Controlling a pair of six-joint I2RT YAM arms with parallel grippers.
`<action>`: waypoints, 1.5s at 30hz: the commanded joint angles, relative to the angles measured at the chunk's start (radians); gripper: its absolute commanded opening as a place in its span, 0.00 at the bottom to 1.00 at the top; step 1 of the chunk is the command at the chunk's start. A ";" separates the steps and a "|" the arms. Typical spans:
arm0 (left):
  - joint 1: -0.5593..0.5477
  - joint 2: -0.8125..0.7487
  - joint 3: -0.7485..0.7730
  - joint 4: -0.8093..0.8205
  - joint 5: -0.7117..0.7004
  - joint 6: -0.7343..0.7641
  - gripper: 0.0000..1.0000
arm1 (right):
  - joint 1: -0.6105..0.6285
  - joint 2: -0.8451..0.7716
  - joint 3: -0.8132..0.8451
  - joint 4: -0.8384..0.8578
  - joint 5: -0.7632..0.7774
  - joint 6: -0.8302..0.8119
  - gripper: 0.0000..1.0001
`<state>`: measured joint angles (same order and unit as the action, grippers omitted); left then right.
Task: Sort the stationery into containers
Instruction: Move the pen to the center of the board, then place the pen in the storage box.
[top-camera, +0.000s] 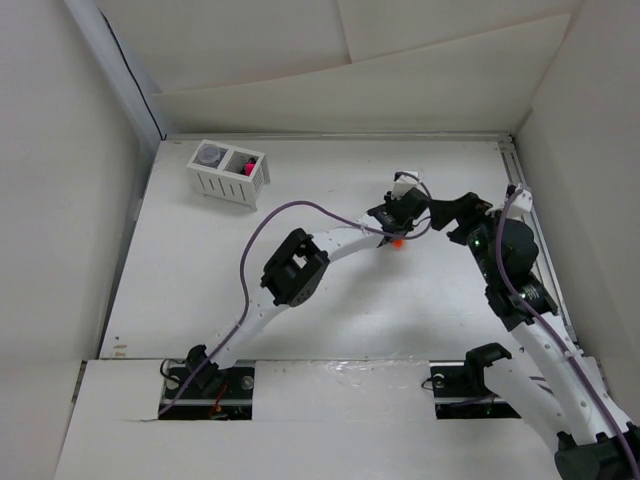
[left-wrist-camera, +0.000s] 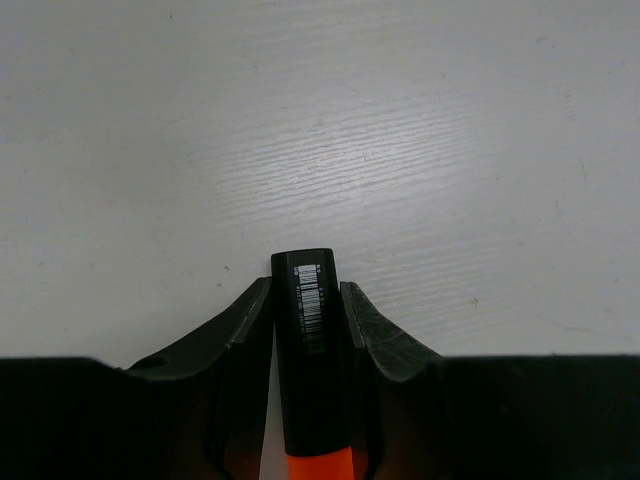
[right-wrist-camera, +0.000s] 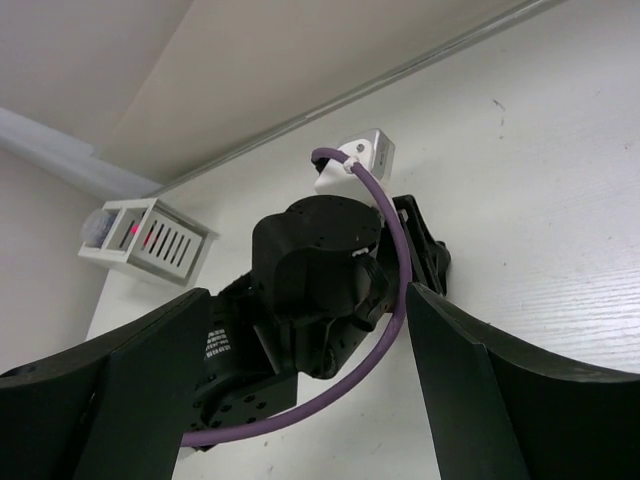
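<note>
A robot lab test cell. Plain white boards (top-camera: 60, 200) box in a white table (top-camera: 200, 300). A left arm (top-camera: 293, 268) and a right arm (top-camera: 510, 255) are bolted at its near edge.

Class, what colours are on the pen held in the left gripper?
The pen has a black body and orange end; left wrist view shows it best.

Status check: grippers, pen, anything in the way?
Left gripper shut on pen. Right gripper open, empty, close beside it. Box far left.
</note>
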<state>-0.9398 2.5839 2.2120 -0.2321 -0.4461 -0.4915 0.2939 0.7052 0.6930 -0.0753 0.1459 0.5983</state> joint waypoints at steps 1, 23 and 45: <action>-0.007 -0.051 -0.098 -0.082 -0.008 0.054 0.13 | -0.009 -0.016 0.043 0.043 -0.017 -0.012 0.84; -0.025 -0.237 -0.443 -0.009 -0.071 0.103 0.39 | -0.018 -0.013 0.043 0.043 -0.037 -0.022 0.84; 0.146 -0.606 -0.584 0.134 -0.086 0.070 0.02 | -0.018 0.016 0.034 0.043 -0.057 -0.031 0.84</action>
<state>-0.8978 2.1551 1.6386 -0.1600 -0.5297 -0.4057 0.2817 0.7120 0.6930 -0.0753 0.1036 0.5800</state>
